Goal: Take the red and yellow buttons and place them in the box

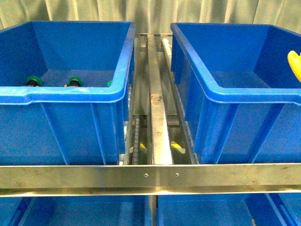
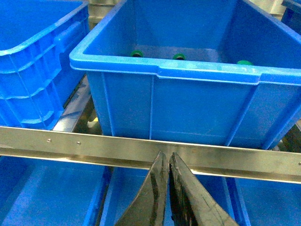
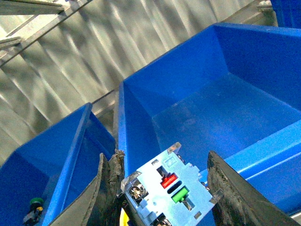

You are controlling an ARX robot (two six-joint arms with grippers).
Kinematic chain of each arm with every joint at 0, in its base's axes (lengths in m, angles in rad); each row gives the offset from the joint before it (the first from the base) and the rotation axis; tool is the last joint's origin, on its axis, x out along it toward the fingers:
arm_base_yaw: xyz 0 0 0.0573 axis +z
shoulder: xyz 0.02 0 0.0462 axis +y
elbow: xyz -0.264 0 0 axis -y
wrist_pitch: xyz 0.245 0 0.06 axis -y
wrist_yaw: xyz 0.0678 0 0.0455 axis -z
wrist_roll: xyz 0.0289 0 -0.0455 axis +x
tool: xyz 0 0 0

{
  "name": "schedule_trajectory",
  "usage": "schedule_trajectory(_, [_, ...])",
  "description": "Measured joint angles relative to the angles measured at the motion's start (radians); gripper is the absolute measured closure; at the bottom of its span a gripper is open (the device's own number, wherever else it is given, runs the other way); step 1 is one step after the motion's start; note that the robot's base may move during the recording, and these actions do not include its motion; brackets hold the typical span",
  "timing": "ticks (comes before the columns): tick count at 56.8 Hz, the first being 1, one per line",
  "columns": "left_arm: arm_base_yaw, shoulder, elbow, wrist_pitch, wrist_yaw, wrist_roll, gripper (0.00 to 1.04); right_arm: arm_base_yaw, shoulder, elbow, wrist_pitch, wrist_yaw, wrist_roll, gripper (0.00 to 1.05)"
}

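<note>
My right gripper (image 3: 163,157) is shut on the yellow button (image 3: 169,188). Its pale contact block faces the camera, and a sliver of yellow cap (image 3: 122,217) shows beneath it. It hangs over the near rim of the empty blue box (image 3: 225,117), the right-hand box (image 1: 244,80) in the front view. At that view's right edge a yellow rounded piece (image 1: 294,63) shows. The left blue crate (image 1: 61,94) holds three buttons with green collars (image 1: 34,81) (image 1: 74,81) (image 2: 178,57), caps hidden. My left gripper (image 2: 167,154) is shut and empty, low in front of that crate by the steel rail (image 2: 94,148).
A steel cross rail (image 1: 150,176) runs along the front of both crates, with more blue bins (image 1: 84,212) below it. Between the crates lies a gap with metal conveyor rails (image 1: 157,108). Another blue crate (image 2: 33,70) stands beside the left one. A pleated curtain (image 3: 94,56) hangs behind.
</note>
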Motion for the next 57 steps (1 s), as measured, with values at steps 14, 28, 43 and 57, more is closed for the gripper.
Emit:
schedule_trajectory(14, [0.000, -0.022, -0.026, 0.004, 0.000, 0.001, 1.02, 0.006, 0.000, -0.002, 0.009, 0.003, -0.007, 0.63])
schedule_trajectory(28, [0.000, -0.060, -0.064, 0.012, 0.000, 0.002, 1.02, 0.023, -0.004, -0.013, 0.012, 0.021, -0.008, 0.63])
schedule_trajectory(43, [0.000, -0.060, -0.064, 0.014, 0.000, 0.001, 0.61, 0.029, -0.025, -0.028, 0.013, 0.042, -0.008, 0.63])
schedule_trajectory(57, [0.000, -0.060, -0.064, 0.014, 0.000, 0.002, 0.09, 0.028, -0.039, -0.033, -0.002, 0.043, -0.015, 0.63])
